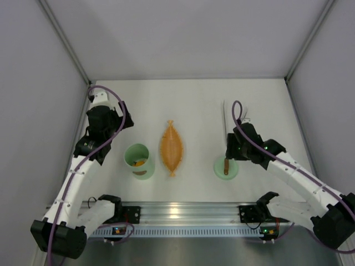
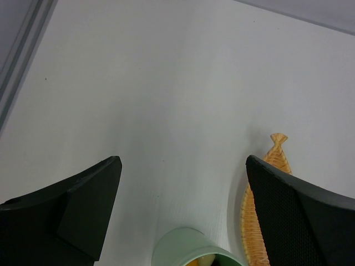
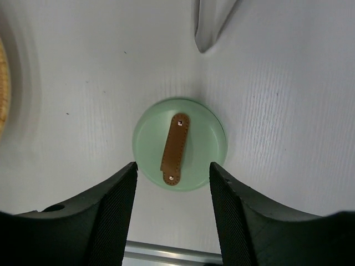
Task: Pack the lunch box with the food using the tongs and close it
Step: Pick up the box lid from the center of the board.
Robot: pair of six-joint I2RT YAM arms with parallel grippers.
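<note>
White table (image 1: pixel 194 105); left fingers (image 2: pixel 77 210) spread above lunch box (image 2: pixel 183 244); right fingers (image 3: pixel 111 216) parted over lid (image 3: pixel 202 147)

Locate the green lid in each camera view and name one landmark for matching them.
Top external: the lid lies right of centre, near the front rail.
Left wrist: not in it.
Right wrist: the lid is in the middle of the picture.
Landmark: the orange leaf dish, central from above, at the right in the left wrist view, at the left edge in the right wrist view.
</note>
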